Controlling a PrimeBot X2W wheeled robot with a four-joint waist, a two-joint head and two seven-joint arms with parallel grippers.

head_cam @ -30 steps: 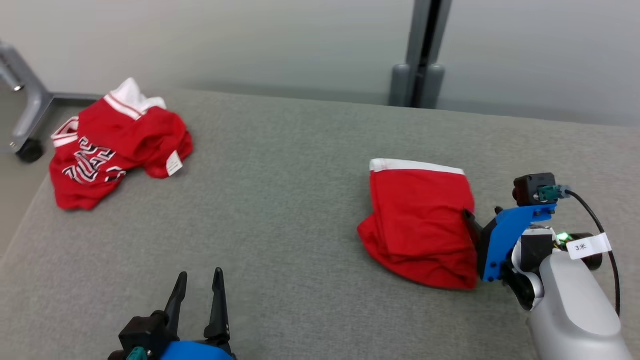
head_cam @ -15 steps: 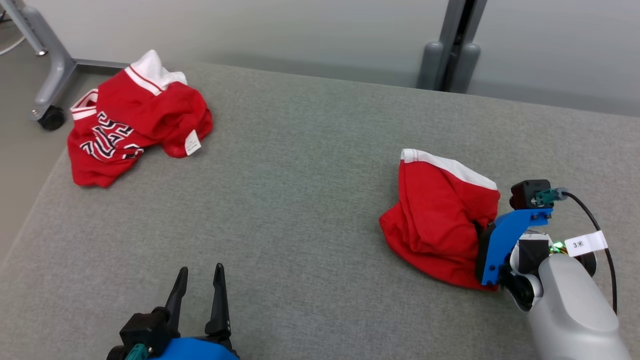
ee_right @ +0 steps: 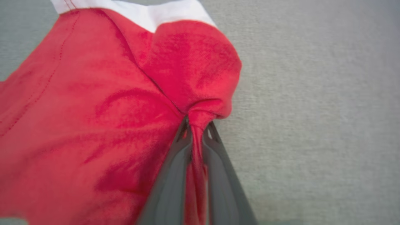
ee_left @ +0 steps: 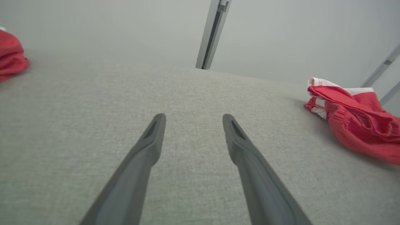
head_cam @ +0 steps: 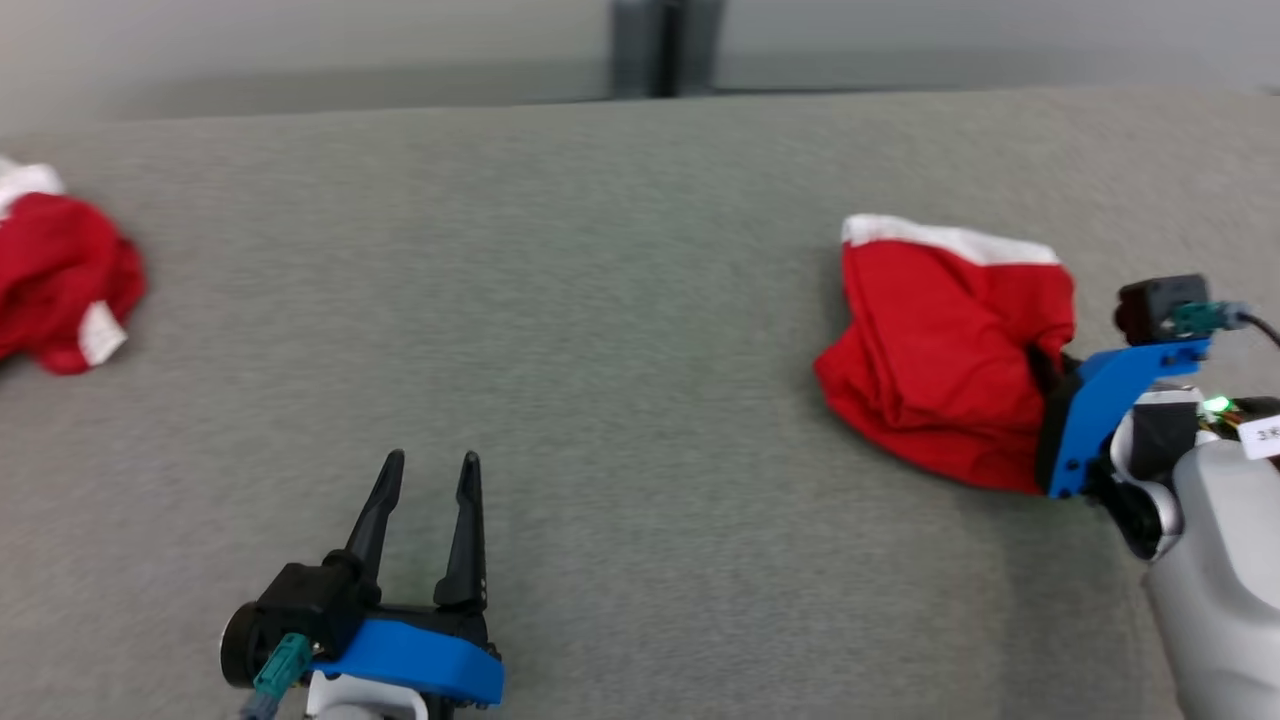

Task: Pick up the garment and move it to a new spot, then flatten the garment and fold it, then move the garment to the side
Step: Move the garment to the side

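I see the right gripper (ee_right: 197, 125) clamped on a bunched edge of the red garment (head_cam: 940, 340), which lies at the right of the grey surface (head_cam: 620, 300). The left gripper (head_cam: 432, 457) — fingers apart, empty — sits at lower left, well apart from a second red garment (head_cam: 50, 270).

The right end effector (ee_right: 197, 126) is clamped on a bunched fold of the red garment (ee_right: 93, 109), with a strip of cloth pinched between its two dark fingers (ee_right: 168, 187) and running down the narrow gap. From the pinch the wrinkled fabric spreads up and to the left, topped by a white band (ee_right: 140, 12). Bare grey bench (ee_right: 312, 109) lies to its right.
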